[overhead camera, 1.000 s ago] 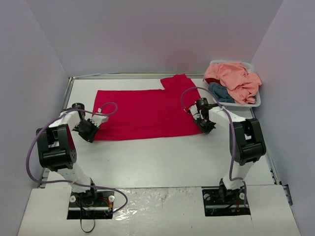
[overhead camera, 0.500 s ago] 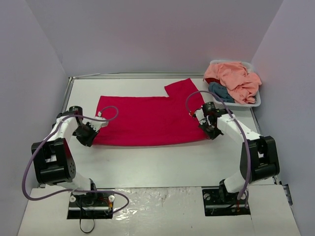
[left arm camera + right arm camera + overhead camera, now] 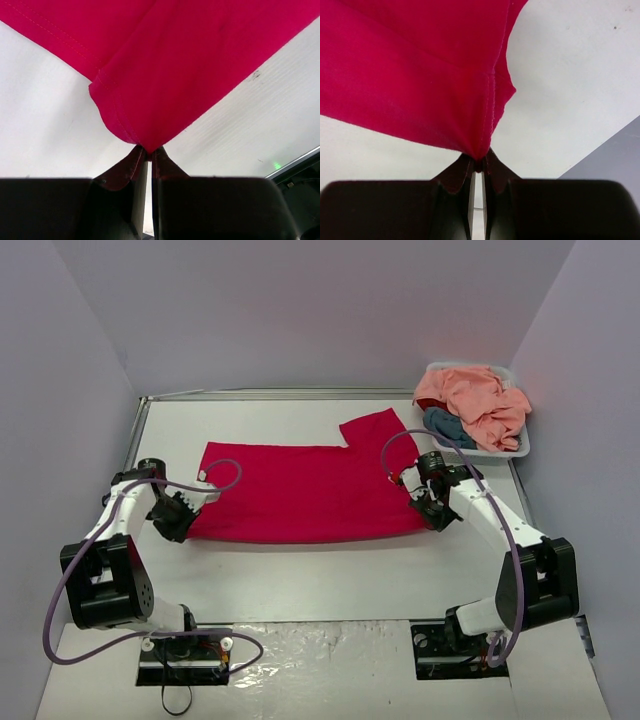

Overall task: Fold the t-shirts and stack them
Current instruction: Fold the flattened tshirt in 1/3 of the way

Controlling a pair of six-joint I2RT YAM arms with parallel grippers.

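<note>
Red t-shirt (image 3: 300, 490), flat across mid table (image 3: 330, 575), its near corners pinched in the clamped left gripper (image 3: 188, 525) and right gripper (image 3: 426, 512): first fold in hand, next probably needing both corners laid down toward the near table edge and let go.

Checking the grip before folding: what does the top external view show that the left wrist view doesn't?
Only the top view: the whole red t-shirt spread out, the right pincer at its right corner, the basket of other shirts. Only the left wrist: the left pincer shut on the shirt's corner, hem stitching. Both: red cloth over the white table.
</note>
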